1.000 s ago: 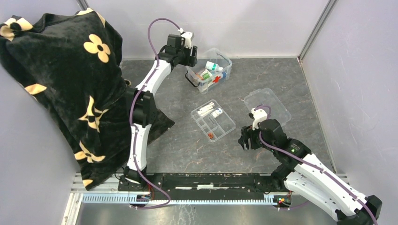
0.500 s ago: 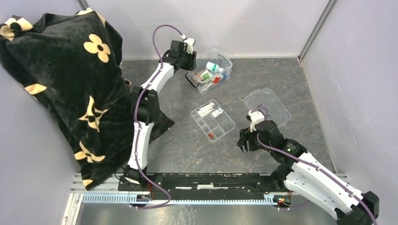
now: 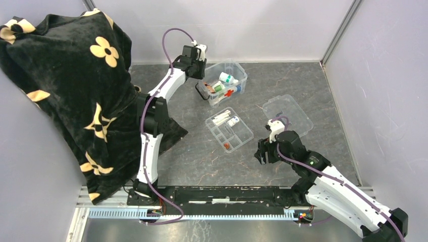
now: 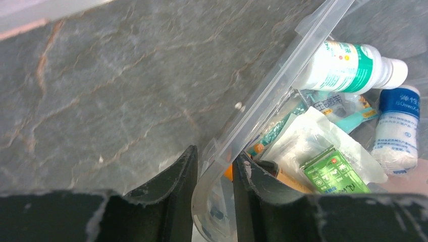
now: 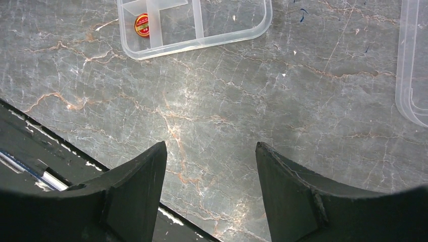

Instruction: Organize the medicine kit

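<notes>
- The medicine kit sits lidless toward the far middle of the table, at about 12 o'clock from the divided tray. Its red cross is on the wall facing 5 o'clock.
- Inside the kit lie a white bottle with a green label, a white roll with a blue wrapper end and a green sachet in a clear packet, all loosely piled.
- The left gripper is at the kit's 9 o'clock end. Its fingers are drawn narrow and pinch the clear wall, one outside the box and one inside among the contents.
- The divided tray lies flat near the table's centre. White items fill its far compartments, and a small round red piece is in a near one.
- The flat clear lid lies at 3 o'clock from the tray, apart from it.
- The right gripper hangs over bare table at about 4 o'clock from the tray and 7 o'clock from the lid. Its fingers are spread wide with nothing between them.
- A black cloth with cream flowers is heaped at the table's 9 o'clock side, behind the left arm.
</notes>
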